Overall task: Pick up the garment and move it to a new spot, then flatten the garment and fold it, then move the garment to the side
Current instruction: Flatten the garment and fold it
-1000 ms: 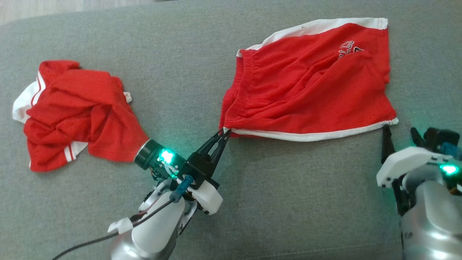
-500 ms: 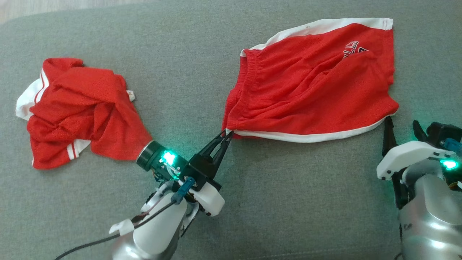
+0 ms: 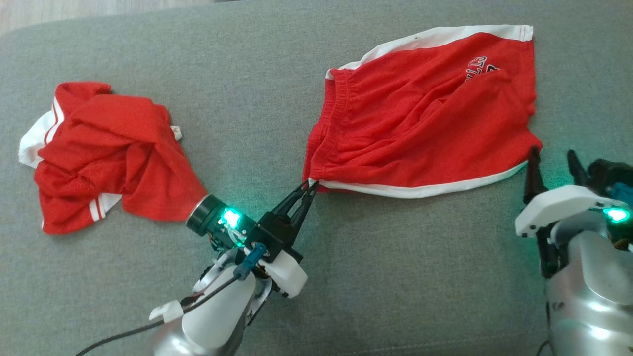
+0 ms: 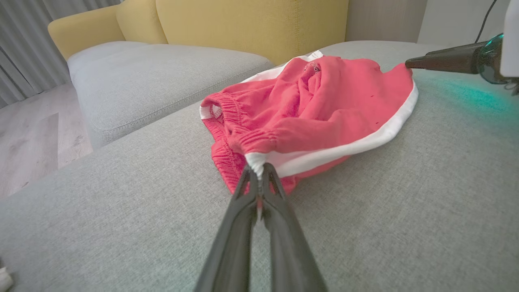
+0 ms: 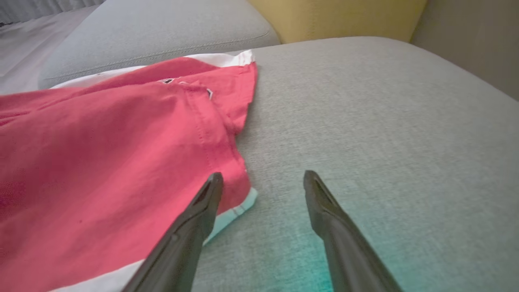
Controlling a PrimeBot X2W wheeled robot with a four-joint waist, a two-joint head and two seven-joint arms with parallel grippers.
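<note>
Head view: red shorts (image 3: 425, 113) lie partly spread on the grey sofa (image 3: 385, 277), well apart from a crumpled red garment (image 3: 109, 153). Both near corners are attended, presumably to draw the cloth flat.
Left wrist view: left gripper (image 4: 257, 172) pressed together, pinching the white-trimmed waistband corner.
Right wrist view: right gripper (image 5: 262, 175) spread wide, holding nothing; one finger lies over the hem corner, contact uncertain.
</note>
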